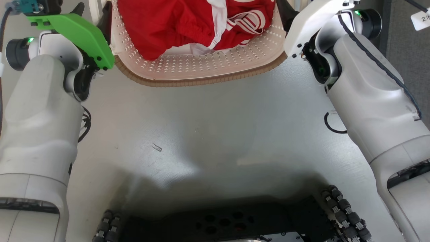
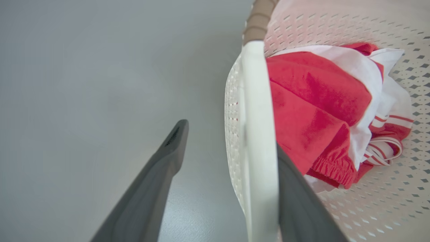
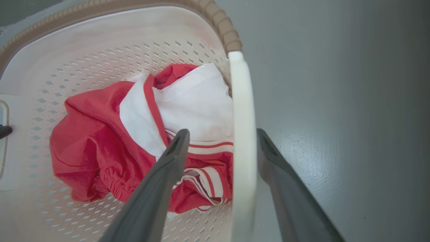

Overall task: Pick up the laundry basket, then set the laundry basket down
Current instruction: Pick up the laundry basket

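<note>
The left gripper (image 2: 228,137) is spread. Its outer finger stands well clear over the floor (image 2: 84,101), and its inner finger sits inside the basket, just behind the left handle (image 2: 257,117), so the white bar runs between the two. The right gripper (image 3: 222,134) is spread as well and mirrors it. One finger is over the clothes (image 3: 100,141), the other is outside, and the right handle (image 3: 242,134) passes between them, closer to the outer finger. Neither pair pinches yet.

The laundry basket (image 1: 201,80) lies at the far edge of the head view, centred between the two forearms. Its long axis runs left to right, so a handle meets each gripper at its own end and neither arm is nearer than the other. It rests on the floor.

The coming move looks like a squeeze on both bars. It likely depends on each handle staying inside its gap and on both sides closing evenly, or the basket may tip along that axis.
</note>
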